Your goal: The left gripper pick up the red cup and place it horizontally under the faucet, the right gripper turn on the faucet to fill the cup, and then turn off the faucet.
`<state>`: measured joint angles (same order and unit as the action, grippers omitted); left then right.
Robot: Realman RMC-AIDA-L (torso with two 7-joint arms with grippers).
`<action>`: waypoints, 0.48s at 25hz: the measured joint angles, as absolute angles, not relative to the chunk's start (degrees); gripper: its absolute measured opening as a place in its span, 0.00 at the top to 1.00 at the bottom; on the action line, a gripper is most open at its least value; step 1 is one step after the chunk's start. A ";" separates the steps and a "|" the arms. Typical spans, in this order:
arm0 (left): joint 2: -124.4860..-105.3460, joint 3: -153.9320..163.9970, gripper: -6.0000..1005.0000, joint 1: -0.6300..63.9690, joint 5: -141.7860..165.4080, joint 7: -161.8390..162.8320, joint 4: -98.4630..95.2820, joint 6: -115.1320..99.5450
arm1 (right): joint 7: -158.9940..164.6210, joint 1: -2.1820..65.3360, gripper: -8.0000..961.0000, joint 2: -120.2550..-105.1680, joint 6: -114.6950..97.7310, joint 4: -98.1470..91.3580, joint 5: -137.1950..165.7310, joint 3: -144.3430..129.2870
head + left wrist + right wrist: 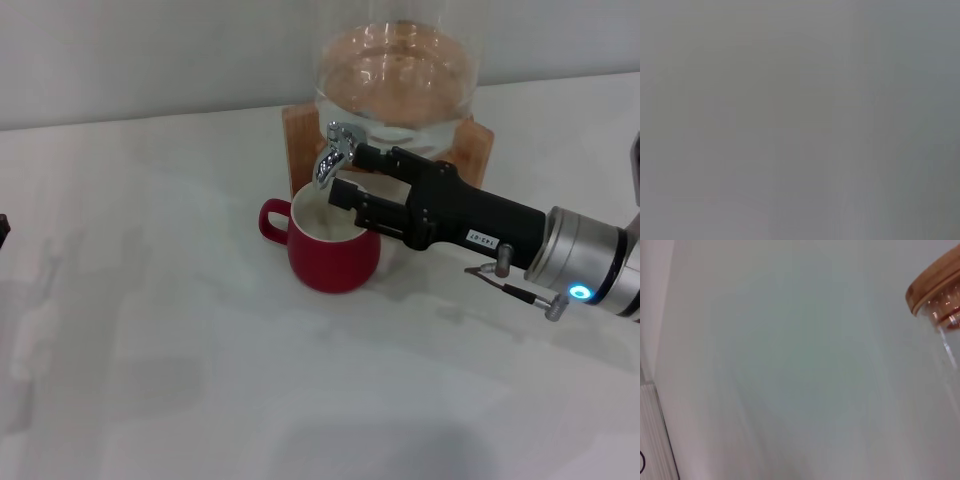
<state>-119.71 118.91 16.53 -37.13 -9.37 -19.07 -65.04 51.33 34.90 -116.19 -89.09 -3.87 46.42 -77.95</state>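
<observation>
Red cup [333, 250] upright on desk toward back edge, directly under faucet [335, 152] spout: placing done. Right gripper [352, 172] at faucet lever, fingers spread around it. Filling and shutoff remain, I judge. Left gripper out of sight.
</observation>
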 joint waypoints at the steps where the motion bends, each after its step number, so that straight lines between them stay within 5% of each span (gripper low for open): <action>1: -119.71 118.91 0.12 16.53 -37.13 -9.37 -19.07 -65.04 | 51.35 34.92 0.25 -116.19 -89.09 -3.87 46.40 -77.98; 12: -119.71 118.92 0.12 16.52 -37.08 -9.40 -19.07 -65.04 | 51.75 34.90 0.25 -116.19 -89.31 -3.96 46.44 -77.96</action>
